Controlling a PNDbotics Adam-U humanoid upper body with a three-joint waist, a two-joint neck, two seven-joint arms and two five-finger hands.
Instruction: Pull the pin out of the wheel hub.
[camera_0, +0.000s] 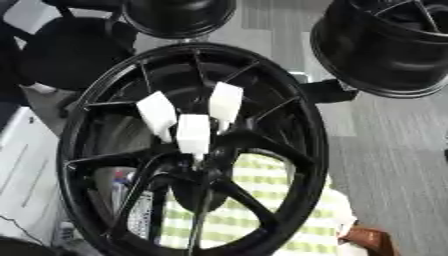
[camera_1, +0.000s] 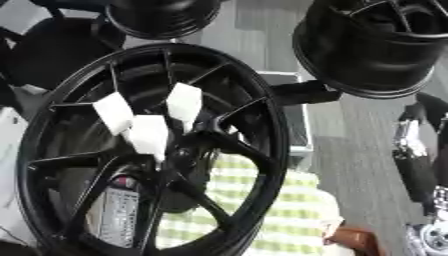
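Black wheel hub (camera_0: 289, 150) close | three white pins (camera_0: 193, 133) at centre | no legible writing | only right hand seen

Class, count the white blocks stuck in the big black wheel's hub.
3. One white block sits upper left of the hub, one upper right, and one lower, between them, nearest the centre of the wheel. Others may be hidden behind the spokes.
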